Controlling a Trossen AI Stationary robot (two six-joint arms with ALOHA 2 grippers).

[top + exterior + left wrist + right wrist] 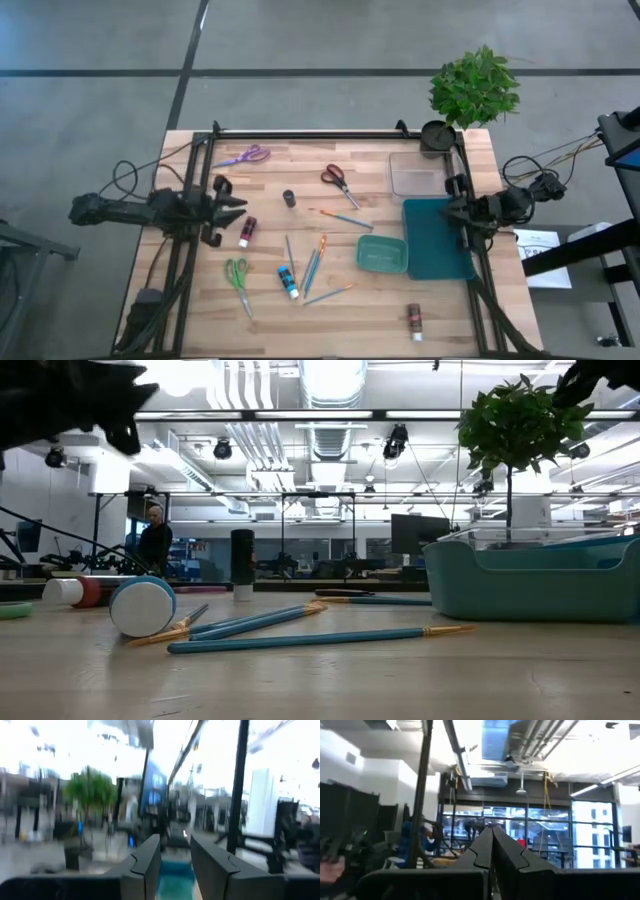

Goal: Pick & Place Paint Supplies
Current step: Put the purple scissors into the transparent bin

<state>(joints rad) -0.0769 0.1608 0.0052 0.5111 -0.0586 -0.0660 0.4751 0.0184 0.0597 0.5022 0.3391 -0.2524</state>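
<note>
Brushes (313, 262) lie bunched mid-table beside the blue tube (288, 281), so with my left gripper (236, 208) part spread and empty above the pink tube (246, 232) and my right gripper (452, 211) pressed together, I could easily snag two brushes at once.

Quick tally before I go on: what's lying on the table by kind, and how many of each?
Paintbrushes: 5
Paint tubes: 3
Scissors: 3
Teal trays or lids: 2
Clear container: 1
Small black cylinder: 1
Total: 15
</note>
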